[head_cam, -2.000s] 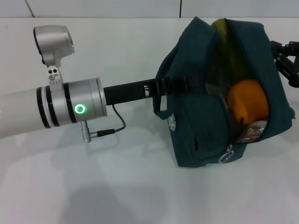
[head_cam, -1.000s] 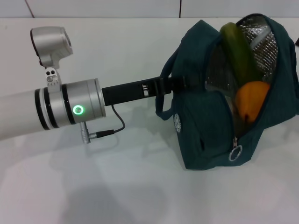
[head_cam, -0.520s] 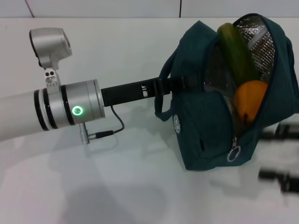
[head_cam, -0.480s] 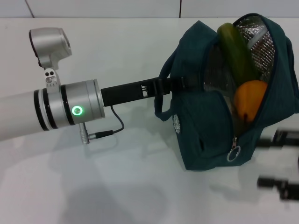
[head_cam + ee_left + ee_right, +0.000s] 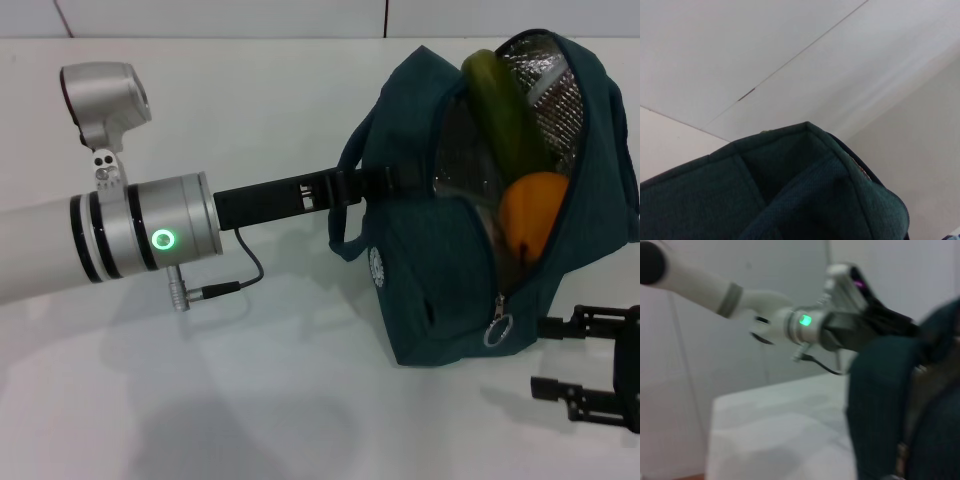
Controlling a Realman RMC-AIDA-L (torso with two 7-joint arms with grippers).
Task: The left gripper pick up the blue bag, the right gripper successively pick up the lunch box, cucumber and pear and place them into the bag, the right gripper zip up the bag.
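The blue bag [image 5: 435,290] hangs tilted from its handle, on which my left gripper [image 5: 385,180] is shut. Its mouth gapes open and shows silver foil lining. The cucumber [image 5: 500,100] sticks up out of the opening, and the pear [image 5: 530,215] lies below it. The lunch box is hidden inside the bag. The zipper's ring pull [image 5: 497,330] dangles at the near end of the opening. My right gripper [image 5: 548,357] hovers open just to the right of and below that ring, touching nothing. The left wrist view shows the bag's fabric [image 5: 805,200]. The right wrist view shows the bag [image 5: 890,405].
The white table [image 5: 250,400] spreads out in front of and to the left of the bag. My left arm with its green ring light [image 5: 165,240] stretches across the left half of the view, a thin cable [image 5: 250,270] looping under it.
The right gripper was behind the bag's upper right, left the view, then came in at the lower right. It now sits sharp and open by the ring pull. The bag's mouth opened wider.
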